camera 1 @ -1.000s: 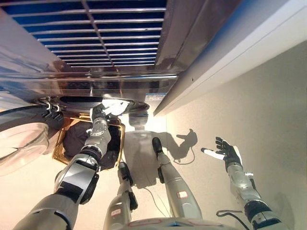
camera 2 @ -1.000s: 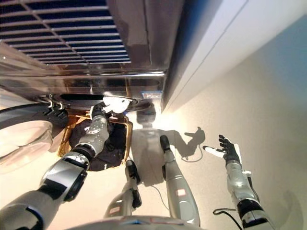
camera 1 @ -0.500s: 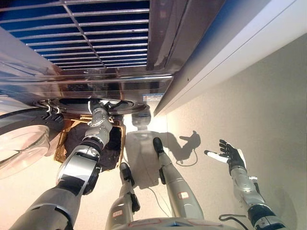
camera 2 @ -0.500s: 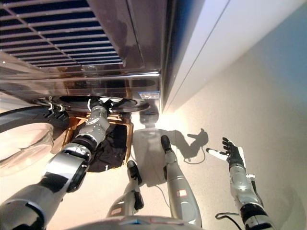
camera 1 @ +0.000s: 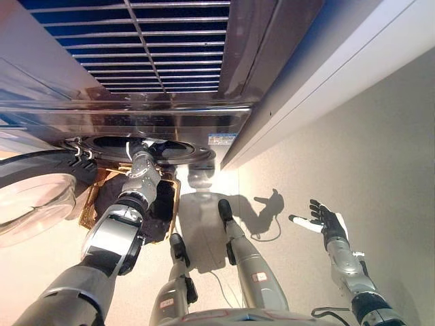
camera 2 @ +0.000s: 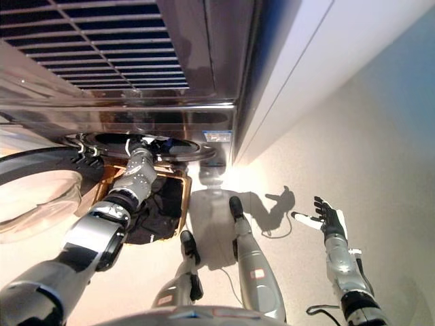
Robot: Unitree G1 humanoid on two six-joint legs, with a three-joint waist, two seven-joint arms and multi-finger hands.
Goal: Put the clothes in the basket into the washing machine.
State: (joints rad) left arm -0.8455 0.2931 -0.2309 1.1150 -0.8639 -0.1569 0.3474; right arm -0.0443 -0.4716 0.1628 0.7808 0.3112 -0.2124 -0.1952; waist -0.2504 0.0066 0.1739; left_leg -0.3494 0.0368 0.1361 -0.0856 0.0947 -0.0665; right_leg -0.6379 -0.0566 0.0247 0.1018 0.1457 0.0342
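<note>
The washing machine [camera 1: 177, 127] stands at the upper left with its round drum opening [camera 1: 109, 145] facing me. Its glass door [camera 1: 30, 204] hangs open at the far left. Below the opening a wicker basket [camera 1: 87, 212] holds dark clothes [camera 1: 112, 198]. My left arm reaches over the basket, and my left hand [camera 1: 141, 159] is at the drum's mouth with its fingers hidden inside. My right hand [camera 1: 327, 221] hovers open and empty over the floor at the right, far from the basket.
A slatted dark grille [camera 1: 170, 47] sits above the machine's front. A long white wall panel [camera 1: 340, 61] runs diagonally to the right of the machine. Beige floor [camera 1: 380, 149] spreads to the right.
My left hand carried a white cloth from the drum's rim into the opening; the cloth no longer shows. The right hand has barely moved. The view has shifted slightly.
</note>
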